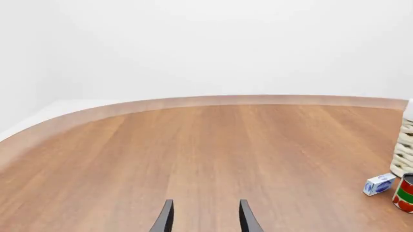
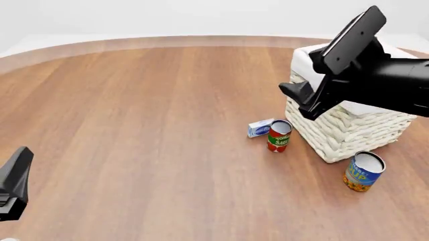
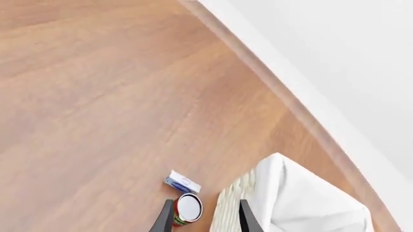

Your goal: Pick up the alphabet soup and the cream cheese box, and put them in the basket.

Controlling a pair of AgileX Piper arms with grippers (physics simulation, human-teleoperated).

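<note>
Both tools have their two dark fingers apart with nothing between them; the right tool (image 3: 201, 217) shows this in the right wrist view, and the left tool (image 1: 204, 217) shows it in the left wrist view. From the front, the right arm (image 2: 375, 80) is a big black shape up in the air over the basket (image 2: 348, 131), at about 2 o'clock in the picture; only a dark bit of the left arm (image 2: 13, 183) shows at 8 o'clock, low over the bare wood.

Two cans stand upright on the table (image 2: 147, 125). One is the alphabet soup (image 2: 363, 171); it has a blue label with a yellow-orange band at the bottom and a shiny round silver top; some letters show on the label but I cannot read them; it stands just beside the basket's near corner, at about 4 o'clock. The other is the tomato sauce can (image 2: 278, 135), red and green with white letters too small to read; it sits near the basket's left side.

One cream cheese box (image 2: 260, 128) lies flat just beside the red can, on its left; it is small, blue and white, with a blue oval mark.

One basket is here; it is square, woven, cream-white and bumpy, with a smooth white cloth folded over its rim.

The table is brown wood with long grain lines and a curved far edge.
</note>
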